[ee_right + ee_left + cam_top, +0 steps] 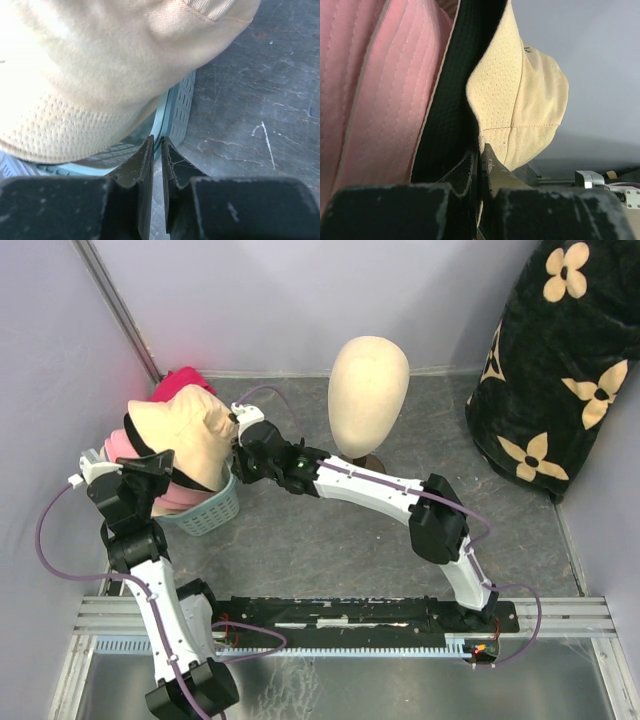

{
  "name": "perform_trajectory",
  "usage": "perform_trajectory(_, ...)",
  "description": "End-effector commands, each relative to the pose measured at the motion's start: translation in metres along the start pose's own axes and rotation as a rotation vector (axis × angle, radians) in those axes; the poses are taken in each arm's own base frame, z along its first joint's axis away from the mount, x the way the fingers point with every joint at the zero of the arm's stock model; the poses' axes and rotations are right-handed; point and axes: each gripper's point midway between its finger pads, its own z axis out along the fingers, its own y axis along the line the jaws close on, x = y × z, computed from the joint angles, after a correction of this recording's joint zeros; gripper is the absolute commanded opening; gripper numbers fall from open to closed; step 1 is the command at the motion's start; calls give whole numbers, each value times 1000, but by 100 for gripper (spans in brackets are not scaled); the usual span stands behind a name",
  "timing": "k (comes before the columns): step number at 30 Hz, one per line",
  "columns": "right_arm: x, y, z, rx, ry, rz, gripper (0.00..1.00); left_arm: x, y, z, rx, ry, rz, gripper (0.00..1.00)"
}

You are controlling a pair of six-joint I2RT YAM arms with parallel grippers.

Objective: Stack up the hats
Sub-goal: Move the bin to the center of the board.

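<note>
Perforated beige hat (195,435) domed over ribbed pink hat (120,447).

Beige hat (90,75) of matt perforated cloth; basket (177,107) of slotted plastic.

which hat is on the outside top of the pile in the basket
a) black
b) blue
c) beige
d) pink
c: the beige hat covers the top of the pile in the basket, with the pink hat and a black hat tucked under it.
</note>
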Motion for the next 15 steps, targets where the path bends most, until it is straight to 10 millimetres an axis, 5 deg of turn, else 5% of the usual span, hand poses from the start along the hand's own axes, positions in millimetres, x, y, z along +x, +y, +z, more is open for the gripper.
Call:
perform_trajectory(1, -46, 15, -43, -12, -116, -27, 1, 0, -27, 3, 134, 30, 52, 3)
perform_trajectory(11, -31, 9, -61, 27, -107, -45, 2, 31, -58, 11, 225, 153, 121, 3)
perform_trajectory(15, -31, 15, -55, 16, -70, -51, 25, 29, -53, 7, 188, 138, 128, 3)
